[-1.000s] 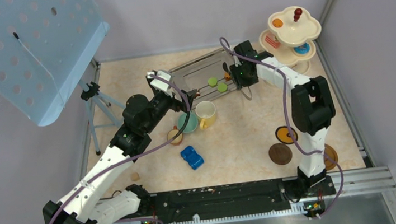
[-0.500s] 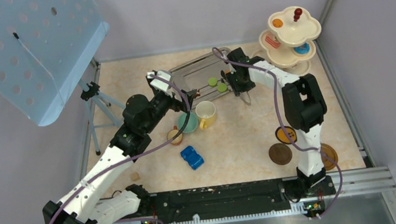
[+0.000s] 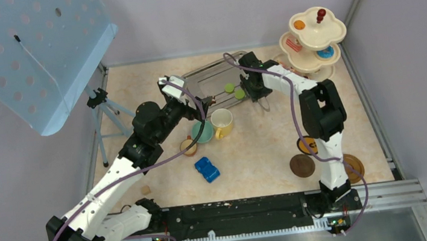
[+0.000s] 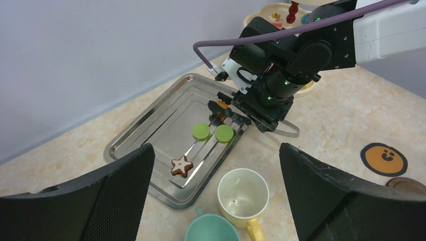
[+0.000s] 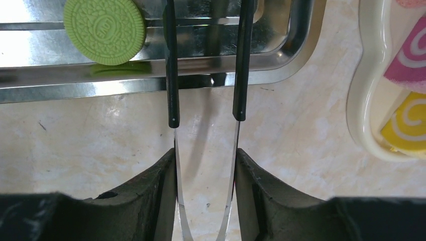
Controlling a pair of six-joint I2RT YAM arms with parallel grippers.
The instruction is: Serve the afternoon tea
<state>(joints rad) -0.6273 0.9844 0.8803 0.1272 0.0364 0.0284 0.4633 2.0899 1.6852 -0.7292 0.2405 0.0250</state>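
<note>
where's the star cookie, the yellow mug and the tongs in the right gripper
star cookie (image 4: pixel 181 165), left wrist view, its centre
yellow mug (image 4: pixel 243 193), left wrist view, inner bottom
tongs (image 5: pixel 172 75), right wrist view, left black arm

Beige, marbled counter (image 3: pixel 250 146). Plain silver tray (image 4: pixel 166 125). Lime-grn cookie (image 5: pixel 104 31) w/ embossed print. Brown star cake (image 4: pixel 181 165), white icing. Yellow mug (image 4: pixel 243 193), cream inside; teal cup (image 4: pixel 211 232). Blk-tipped tongs (image 5: pixel 172 75), silver arms. Cream stand (image 5: pixel 366 75); pink swirl cake (image 5: pixel 409 55) & yellow swirl cake (image 5: pixel 409 125), both w/ white spirals. Orange coaster (image 4: pixel 384 158), blk smiley + rim. Blue toy car (image 3: pixel 207 169).
</note>
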